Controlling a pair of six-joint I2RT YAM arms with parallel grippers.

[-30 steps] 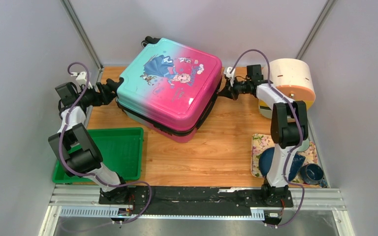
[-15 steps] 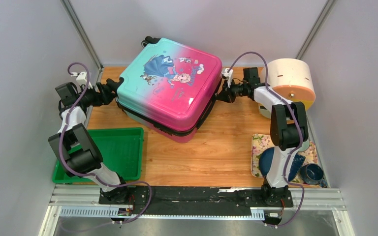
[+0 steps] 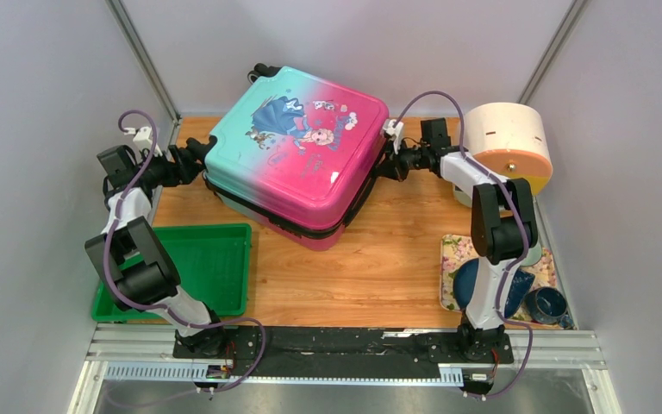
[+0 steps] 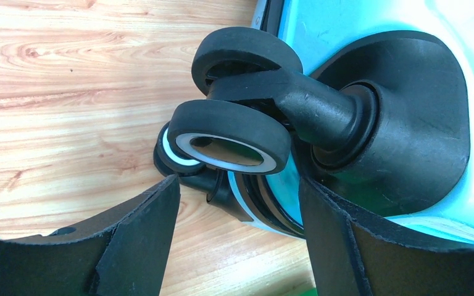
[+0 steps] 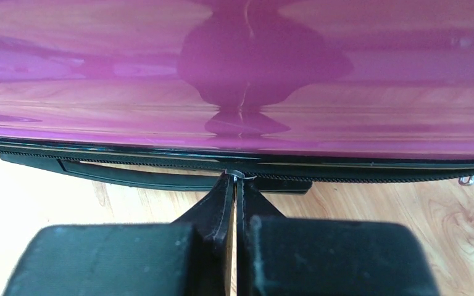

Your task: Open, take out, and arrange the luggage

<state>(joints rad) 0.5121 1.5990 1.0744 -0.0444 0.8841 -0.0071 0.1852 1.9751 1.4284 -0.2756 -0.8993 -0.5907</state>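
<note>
The luggage (image 3: 297,164) lies flat on the wooden table, its pink-to-teal printed shell up and its zip closed. My left gripper (image 3: 194,161) is at its left corner. In the left wrist view the left gripper (image 4: 239,184) stands open, with a black double wheel (image 4: 228,135) just beyond the fingertips (image 4: 154,216). My right gripper (image 3: 385,166) is at the suitcase's right side. In the right wrist view the right gripper (image 5: 236,177) is shut on a small silver zipper pull (image 5: 237,174) on the black zip line (image 5: 376,176) under the pink shell (image 5: 234,74).
A green tray (image 3: 215,259) sits at the near left. A cream-and-orange round container (image 3: 508,142) stands at the back right. A floral tray (image 3: 450,252) at the near right holds a blue plate (image 3: 468,285) and a blue cup (image 3: 547,304). Walls close in on three sides.
My right gripper has shifted a little left, up against the suitcase's right side. The left arm and the suitcase have not moved.
</note>
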